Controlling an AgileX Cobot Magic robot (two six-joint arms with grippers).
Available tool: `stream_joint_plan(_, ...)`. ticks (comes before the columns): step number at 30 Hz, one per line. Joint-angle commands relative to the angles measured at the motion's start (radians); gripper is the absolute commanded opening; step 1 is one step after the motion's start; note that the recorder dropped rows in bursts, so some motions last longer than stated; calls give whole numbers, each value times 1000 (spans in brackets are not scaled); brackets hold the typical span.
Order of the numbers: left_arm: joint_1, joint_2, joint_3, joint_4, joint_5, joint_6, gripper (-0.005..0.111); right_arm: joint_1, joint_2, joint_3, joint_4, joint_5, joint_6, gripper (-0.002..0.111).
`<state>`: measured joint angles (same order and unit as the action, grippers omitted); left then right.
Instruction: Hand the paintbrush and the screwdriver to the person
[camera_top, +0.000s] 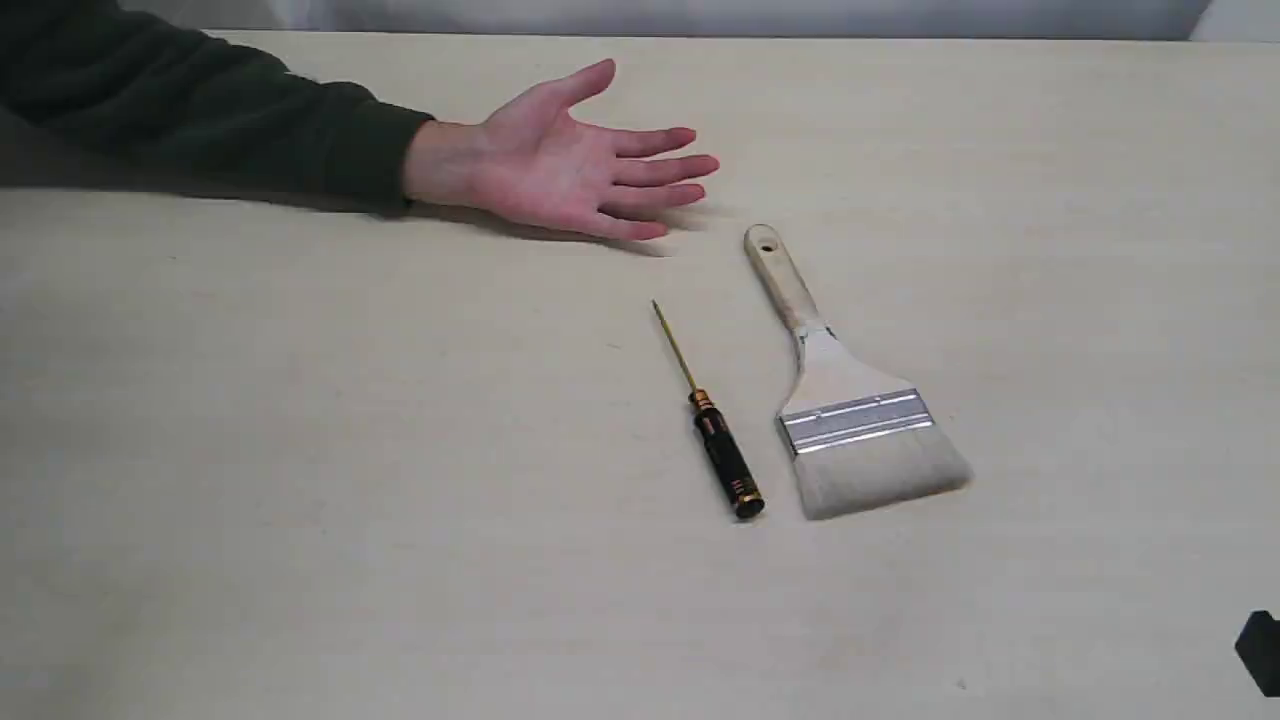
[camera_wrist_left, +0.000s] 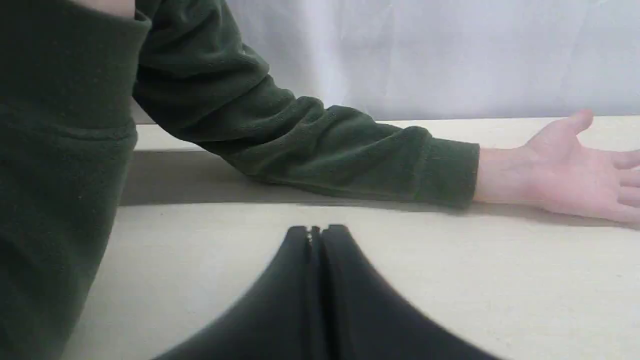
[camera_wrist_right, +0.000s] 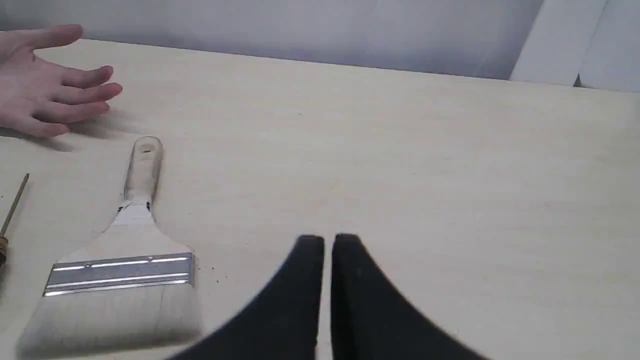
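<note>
The paintbrush (camera_top: 850, 400) lies flat on the table, bristles toward the near side and its holed handle end pointing at the person's open hand (camera_top: 560, 160). Just left of it lies the screwdriver (camera_top: 712, 430), black handle near, golden shaft pointing away. The hand rests palm up on the table, its arm in a dark green sleeve (camera_top: 200, 110). In the right wrist view my right gripper (camera_wrist_right: 328, 240) is shut and holds nothing, to the right of the paintbrush (camera_wrist_right: 120, 255). My left gripper (camera_wrist_left: 316, 230) is shut and holds nothing, near the sleeve (camera_wrist_left: 310, 145).
A pale wooden table (camera_top: 300, 480) carries everything, with a white wall behind it. A small black part of an arm (camera_top: 1262, 648) shows at the lower right edge of the exterior view. A second green sleeve (camera_wrist_left: 55, 175) fills one side of the left wrist view.
</note>
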<state>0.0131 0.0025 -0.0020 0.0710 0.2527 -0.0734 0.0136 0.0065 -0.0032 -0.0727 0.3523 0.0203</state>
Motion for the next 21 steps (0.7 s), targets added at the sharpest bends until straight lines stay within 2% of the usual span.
stream_joint_plan(1, -2, -2, 2, -4, -1, -2, 0, -6, -6, 3, 5, -2, -5, 4)
stream_joint_plan(9, -2, -2, 2, -4, -1, -2, 0, -6, -6, 3, 5, -22, -38, 4)
stream_joint_plan(21, -2, -2, 2, 0, -5, -2, 0, -6, -6, 3, 5, -249, -32, 4)
